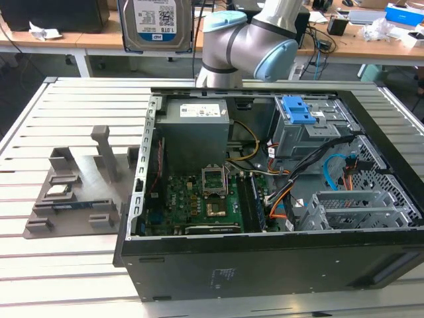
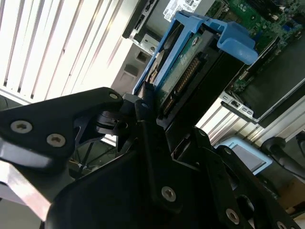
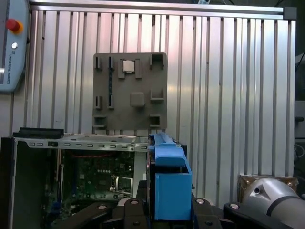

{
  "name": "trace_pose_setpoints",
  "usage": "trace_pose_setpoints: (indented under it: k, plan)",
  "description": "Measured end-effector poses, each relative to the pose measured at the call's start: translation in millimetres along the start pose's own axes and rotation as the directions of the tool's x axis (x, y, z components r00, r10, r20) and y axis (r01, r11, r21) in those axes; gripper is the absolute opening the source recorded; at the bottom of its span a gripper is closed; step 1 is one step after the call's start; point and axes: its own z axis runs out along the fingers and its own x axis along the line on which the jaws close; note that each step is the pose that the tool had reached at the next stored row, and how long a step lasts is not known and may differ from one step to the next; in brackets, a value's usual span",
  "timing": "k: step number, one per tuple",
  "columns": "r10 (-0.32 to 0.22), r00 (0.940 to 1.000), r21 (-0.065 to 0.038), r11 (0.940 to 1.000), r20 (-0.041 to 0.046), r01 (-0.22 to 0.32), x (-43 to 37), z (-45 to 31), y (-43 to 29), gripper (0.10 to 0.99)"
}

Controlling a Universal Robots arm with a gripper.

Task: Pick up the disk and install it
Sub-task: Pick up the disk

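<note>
The black tool [image 2: 155, 112] is seen closed on the flat silver metal disk with its bright blue plastic frame [image 2: 188, 52], gripped near its connector edge. The disk is held in the air, clear of the open black computer case [image 3: 71, 181] below. Beyond the case, a grey moulded fixture plate [image 3: 129, 90] lies on the ribbed aluminium desk [image 3: 228, 95]

Disk [image 1: 157, 25] silver, white label, blue frame; end effector [image 2: 159, 119] black; motherboard [image 1: 199, 199] green.
</note>
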Motion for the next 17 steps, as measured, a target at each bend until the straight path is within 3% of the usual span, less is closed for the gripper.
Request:
trace_pose_setpoints:
  k: [8,17]
  plan:
    - [0.000,1.0000,0.000,1.0000,-0.0001,0.000,0.8,-1.1,-22.9,0.361]
    - [0.000,1.0000,0.000,1.0000,0.0000,0.000,1.6,-2.0,-43.6,0.361]
